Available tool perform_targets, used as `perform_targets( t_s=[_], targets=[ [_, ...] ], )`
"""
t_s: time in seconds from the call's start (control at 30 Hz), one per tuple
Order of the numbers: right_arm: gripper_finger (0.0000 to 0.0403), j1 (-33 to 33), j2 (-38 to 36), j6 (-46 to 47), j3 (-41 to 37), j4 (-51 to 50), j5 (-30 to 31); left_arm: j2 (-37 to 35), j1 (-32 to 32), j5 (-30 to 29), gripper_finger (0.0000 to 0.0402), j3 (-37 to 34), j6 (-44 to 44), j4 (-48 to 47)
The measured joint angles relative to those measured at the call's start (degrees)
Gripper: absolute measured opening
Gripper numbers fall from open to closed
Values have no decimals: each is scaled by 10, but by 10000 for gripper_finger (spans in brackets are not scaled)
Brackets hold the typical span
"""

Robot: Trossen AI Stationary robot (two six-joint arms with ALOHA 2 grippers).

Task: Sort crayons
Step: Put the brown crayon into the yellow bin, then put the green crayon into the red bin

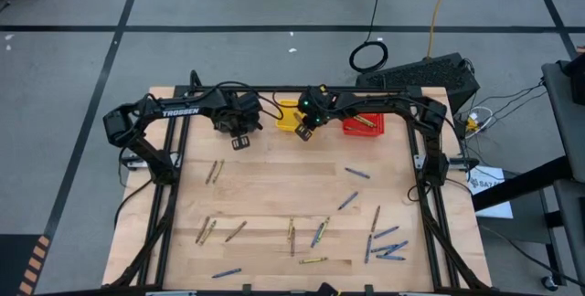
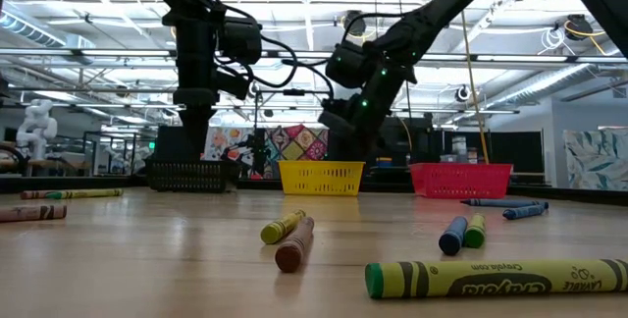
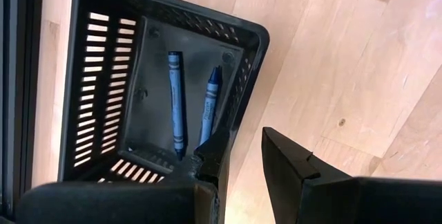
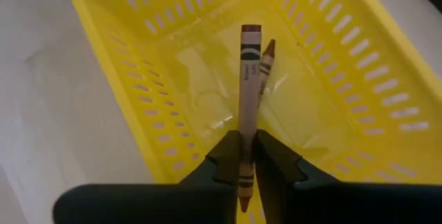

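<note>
Crayons (image 1: 315, 233), thin paper-wrapped wax sticks in blue, olive-yellow and tan-brown, lie scattered over the pale wooden bench (image 1: 274, 182), mostly toward its near edge. The right gripper (image 4: 247, 160) hangs over the yellow slotted plastic basket (image 4: 138, 99) at the bench's far edge, its fingers nearly closed and pinching a brown crayon (image 4: 248, 79) that points down into it; another brown crayon (image 4: 266, 61) lies inside. The left gripper (image 3: 238, 151) hovers partly open, holding nothing, beside the black mesh basket (image 3: 103, 79), where 2 blue crayons (image 3: 176, 99) rest. A red basket (image 1: 364, 124) sits toward the far right corner.
</note>
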Motion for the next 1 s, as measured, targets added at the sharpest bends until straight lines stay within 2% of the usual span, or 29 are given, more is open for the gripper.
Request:
perform_targets(
  t_s=[0.37,0.6,0.8,1.0],
  targets=[
    [61,0,-3,-13,0,17,0,0,0,0,77,0,0,5],
    [78,0,-11,-13,0,7,0,0,0,0,77,0,0,67],
    [82,4,-70,-13,0,-23,0,0,0,0,77,0,3,104],
    [82,19,-153,-12,0,-85,0,0,0,0,77,0,-1,99]
  ],
)
